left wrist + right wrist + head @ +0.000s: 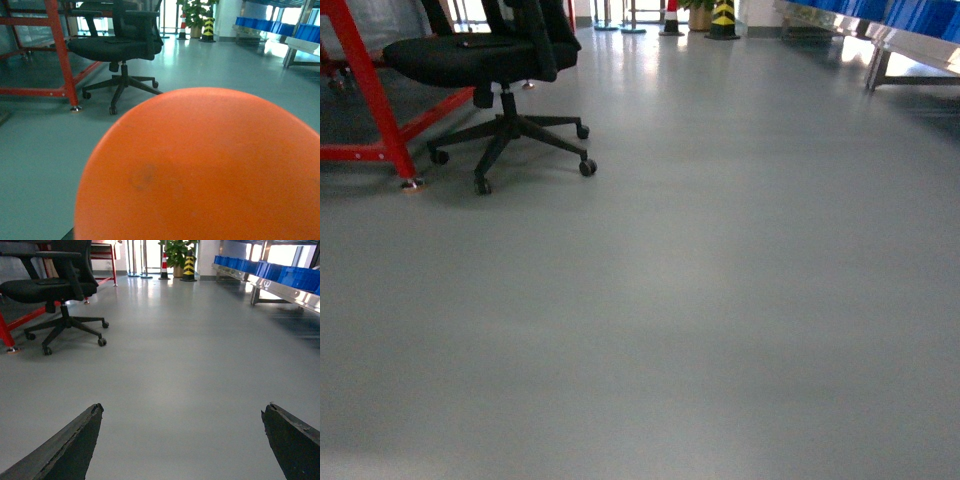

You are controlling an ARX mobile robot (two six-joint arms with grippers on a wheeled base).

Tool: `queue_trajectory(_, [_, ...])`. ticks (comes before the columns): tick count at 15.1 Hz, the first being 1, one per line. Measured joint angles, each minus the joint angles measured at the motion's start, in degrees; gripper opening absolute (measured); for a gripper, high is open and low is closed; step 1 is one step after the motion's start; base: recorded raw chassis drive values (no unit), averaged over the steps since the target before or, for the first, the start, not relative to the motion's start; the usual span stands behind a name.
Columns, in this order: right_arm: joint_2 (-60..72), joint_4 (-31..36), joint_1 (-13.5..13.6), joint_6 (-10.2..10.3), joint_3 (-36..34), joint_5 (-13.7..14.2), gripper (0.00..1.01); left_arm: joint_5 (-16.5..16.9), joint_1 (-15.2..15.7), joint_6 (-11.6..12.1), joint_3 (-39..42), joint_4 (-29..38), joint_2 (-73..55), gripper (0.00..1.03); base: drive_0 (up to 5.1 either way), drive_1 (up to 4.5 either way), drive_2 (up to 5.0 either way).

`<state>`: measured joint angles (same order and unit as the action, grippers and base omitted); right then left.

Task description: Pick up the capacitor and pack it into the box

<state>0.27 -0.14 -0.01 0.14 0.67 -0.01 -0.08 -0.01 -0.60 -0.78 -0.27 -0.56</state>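
The capacitor point(205, 170) is a smooth bright orange cylinder. Its rounded end fills the lower part of the left wrist view, right in front of the camera and off the floor. It hides my left gripper's fingers, which hold it from behind. In the right wrist view my right gripper point(182, 407) stands open, its two dark fingertips point(85, 435) wide apart over bare grey floor with nothing between them. The box is out of view. Neither gripper shows in the head view.
A black office chair point(500, 60) on castors stands at the far left beside a red metal frame point(370, 95). Blue bins point(280, 272) sit on a metal rack along the right wall. A striped bollard point(723, 18) and a plant point(175, 250) stand far ahead. Grey floor point(720, 300) lies in front.
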Motion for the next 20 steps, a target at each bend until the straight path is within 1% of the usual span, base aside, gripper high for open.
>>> queue_trajectory(20, [0.00,0.09,0.00,0.00,0.00,-0.02,0.98,0.09,0.00,0.00,0.00,-0.15,0.00,0.44,-5.1,2.40,2.4])
